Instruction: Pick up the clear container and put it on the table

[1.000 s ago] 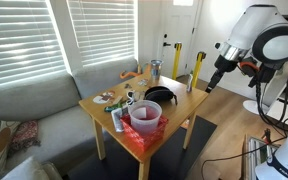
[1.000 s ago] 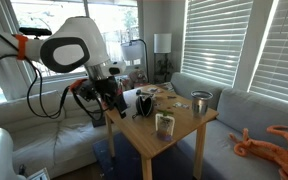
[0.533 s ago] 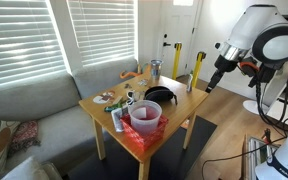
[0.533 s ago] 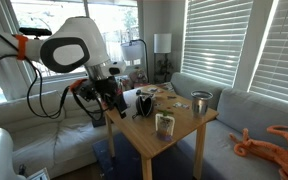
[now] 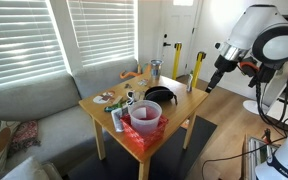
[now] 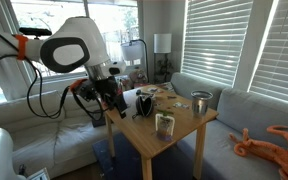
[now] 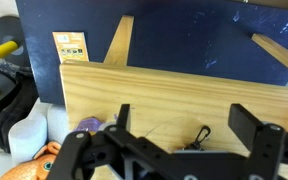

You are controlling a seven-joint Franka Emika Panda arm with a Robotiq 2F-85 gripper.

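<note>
Change: none seen; the arm, the gripper [image 5: 210,86] and every object lie just as they did a second ago.
Gripper: hangs off the right side of the worktop [image 5: 189,106] in an exterior view, well apart from the tub.
Fingers [image 7: 121,118]: spread wide in the wrist view, with nothing between them; the light-wood worktop edge and the dark blue rug [image 7: 174,30] lie beyond.
Clear container [image 5: 144,113]: upright inside the red basket [image 5: 144,136], on the worktop's near corner.
Other items: black object [image 5: 162,95] just beyond the basket; metal cup [image 5: 155,69] at the far corner; jar [image 5: 118,121] left of the basket.
Grey sofa [image 5: 34,100]: left of and behind the worktop.
</note>
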